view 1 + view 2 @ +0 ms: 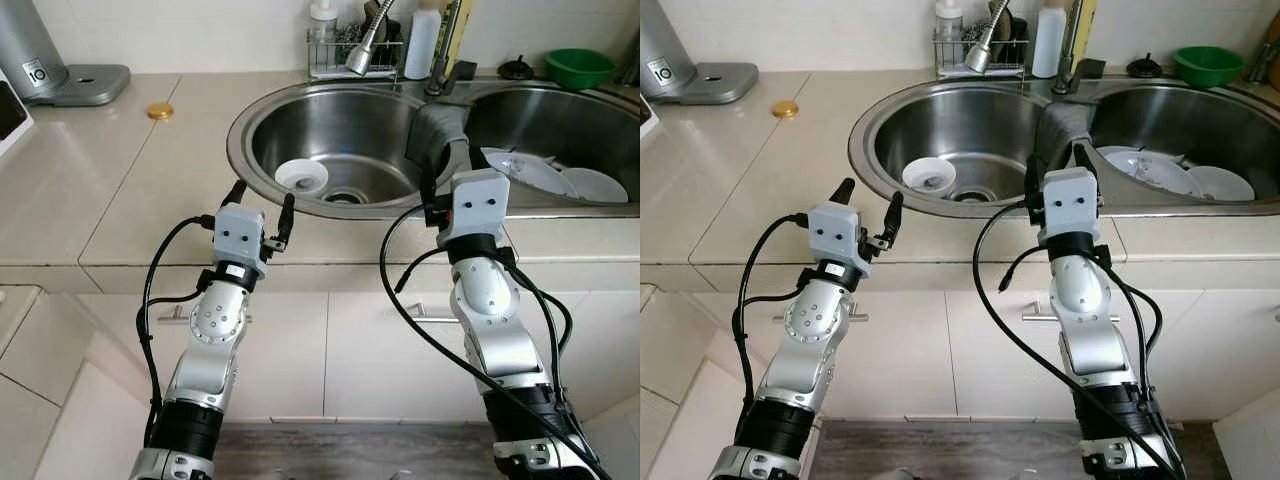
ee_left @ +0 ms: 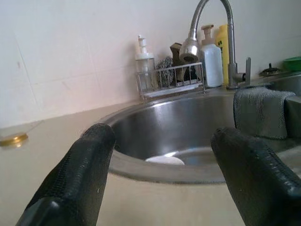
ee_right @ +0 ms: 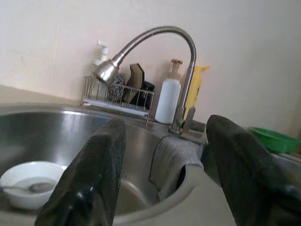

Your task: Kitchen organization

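From the head cameras, a small white ceramic bowl (image 1: pixel 301 176) sits on the floor of the left basin of the double stainless-steel sink (image 1: pixel 240 120), just beside the drain, while several white plates (image 1: pixel 545 175) lie stacked loosely in the right basin; a grey dishcloth (image 1: pixel 437 130) is draped over the divider between the two. The left gripper (image 1: pixel 262 214) hovers over the front counter edge with its two black fingers spread and nothing between them, short of the sink rim. The right gripper (image 1: pixel 1050 168) is raised at the front rim near the divider, fingers likewise parted and empty. In the left wrist view, the bowl (image 2: pixel 164 160) peeps just over the near rim, framed between the open fingers (image 2: pixel 80 174), with a chrome gooseneck tap (image 2: pixel 195 33) and a wire rack of bottles (image 2: pixel 171 77) behind. In the right wrist view, the bowl (image 3: pixel 28 190) shows a metal spoon (image 3: pixel 28 188) lying in it with what looks like a little liquid, and the cloth (image 3: pixel 173 162) hangs just ahead. The bowl is probably light, rigid, breakable and slick if wet; its thin rim is the natural pinch point, one finger inside and one outside, kept level so spoon and liquid stay put. The cloth is limp and would be gathered at its fold.
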Tool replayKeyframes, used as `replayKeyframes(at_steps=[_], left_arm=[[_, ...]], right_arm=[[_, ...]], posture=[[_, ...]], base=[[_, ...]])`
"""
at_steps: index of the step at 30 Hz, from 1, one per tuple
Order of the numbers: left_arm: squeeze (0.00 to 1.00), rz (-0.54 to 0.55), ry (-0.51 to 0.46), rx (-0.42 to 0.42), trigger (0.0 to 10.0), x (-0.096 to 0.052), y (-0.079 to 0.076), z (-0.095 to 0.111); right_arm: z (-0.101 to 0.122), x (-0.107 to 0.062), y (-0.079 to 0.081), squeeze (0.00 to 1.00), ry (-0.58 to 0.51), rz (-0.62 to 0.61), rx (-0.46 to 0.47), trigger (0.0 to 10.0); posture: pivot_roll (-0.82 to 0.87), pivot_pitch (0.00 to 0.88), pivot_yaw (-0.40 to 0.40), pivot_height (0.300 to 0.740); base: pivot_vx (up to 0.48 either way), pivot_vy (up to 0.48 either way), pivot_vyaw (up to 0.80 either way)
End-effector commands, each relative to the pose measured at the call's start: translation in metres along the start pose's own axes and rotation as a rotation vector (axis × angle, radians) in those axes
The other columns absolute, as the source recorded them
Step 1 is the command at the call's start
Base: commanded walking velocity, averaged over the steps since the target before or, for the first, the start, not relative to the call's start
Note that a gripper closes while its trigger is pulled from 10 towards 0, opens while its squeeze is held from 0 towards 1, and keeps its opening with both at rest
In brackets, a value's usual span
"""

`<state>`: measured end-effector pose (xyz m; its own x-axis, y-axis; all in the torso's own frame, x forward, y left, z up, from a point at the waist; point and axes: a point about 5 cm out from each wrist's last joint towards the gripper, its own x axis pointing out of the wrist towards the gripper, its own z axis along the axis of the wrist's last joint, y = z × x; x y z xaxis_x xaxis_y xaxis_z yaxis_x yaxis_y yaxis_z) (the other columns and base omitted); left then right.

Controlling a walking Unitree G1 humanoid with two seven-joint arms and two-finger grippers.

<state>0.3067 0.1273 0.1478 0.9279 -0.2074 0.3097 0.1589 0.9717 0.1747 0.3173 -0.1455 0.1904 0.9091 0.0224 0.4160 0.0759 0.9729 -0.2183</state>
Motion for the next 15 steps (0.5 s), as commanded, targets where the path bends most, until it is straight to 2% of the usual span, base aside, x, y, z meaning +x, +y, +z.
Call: replayKeyframes(at_steps=[1,15], left_arm=[[0.00,-0.013,-0.002,-0.002,10.0,-0.0015,-0.0019,0.0007],[0.00,-0.029,0.015,0.006,10.0,-0.0065,-0.0011,-0.0023]], right_arm=[[0.0017,-0.0022,0.0001,0.00,-0.007,-0.001,-0.005,10.0],[-0.0020,-0.0079,-0.0059,0.00,0.007,-0.004,-0.021,10.0]], posture=[[-0.08,0.012,0.024,0.740],[-0.08,0.019,0.028,0.740]], base=[[-0.270,0.000,0.00],[-0.279,0.000,0.00]])
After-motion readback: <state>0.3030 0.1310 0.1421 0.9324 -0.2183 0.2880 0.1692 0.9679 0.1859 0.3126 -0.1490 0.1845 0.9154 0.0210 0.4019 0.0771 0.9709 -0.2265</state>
